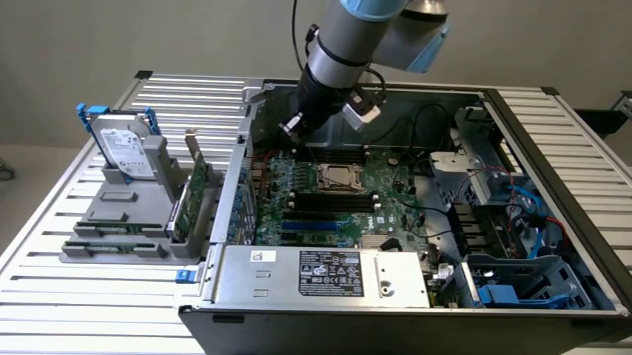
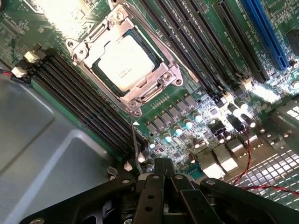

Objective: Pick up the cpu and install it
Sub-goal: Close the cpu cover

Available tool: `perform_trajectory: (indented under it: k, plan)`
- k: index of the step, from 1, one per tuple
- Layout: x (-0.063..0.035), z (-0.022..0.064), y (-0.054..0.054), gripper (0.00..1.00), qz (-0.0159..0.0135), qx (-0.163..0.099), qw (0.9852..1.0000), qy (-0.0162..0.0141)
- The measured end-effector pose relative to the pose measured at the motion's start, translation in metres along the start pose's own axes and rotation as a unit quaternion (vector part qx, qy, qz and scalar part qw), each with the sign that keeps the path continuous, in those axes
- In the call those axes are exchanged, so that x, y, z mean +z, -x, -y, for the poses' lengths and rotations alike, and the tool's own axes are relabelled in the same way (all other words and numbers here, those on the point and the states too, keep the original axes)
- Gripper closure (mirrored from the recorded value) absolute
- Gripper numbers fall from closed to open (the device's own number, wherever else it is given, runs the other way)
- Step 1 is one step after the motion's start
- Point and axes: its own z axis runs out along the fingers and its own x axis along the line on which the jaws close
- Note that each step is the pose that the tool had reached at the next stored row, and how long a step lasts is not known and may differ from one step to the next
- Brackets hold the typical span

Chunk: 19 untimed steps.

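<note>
We see the gripper (image 1: pixel 298 135) (image 2: pixel 163 164) with its fingers pressed together and nothing between them. It hangs above the motherboard (image 1: pixel 395 214) inside the open computer case (image 1: pixel 296 325). The cpu (image 1: pixel 341 177) (image 2: pixel 125 63) is apart from the gripper, lower down and out ahead of its fingertips, past a bank of black memory slots (image 2: pixel 107 121). It lies flat in the socket frame (image 2: pixel 88 44), silvery top facing up, with the metal frame around its edges. Being square, it shows no long axis we can pick out. Its sides run parallel to the frame and to the memory slots.
</note>
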Motion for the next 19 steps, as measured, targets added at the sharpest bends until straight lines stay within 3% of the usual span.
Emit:
perform_trajectory:
  k: [4,12,15,19]
  plan:
    - [0.0002,0.0007,0.0008,0.89,0.0002,0.014,0.9999,-0.0079]
    - [0.0012,0.0031,0.0030,0.89,-0.0138,0.050,0.9986,-0.0099]
    - [0.0014,0.0039,0.0037,0.89,-0.0177,0.057,0.9982,-0.0086]
    - [0.0007,0.0041,0.0037,0.89,-0.0284,0.065,0.9975,-0.0018]
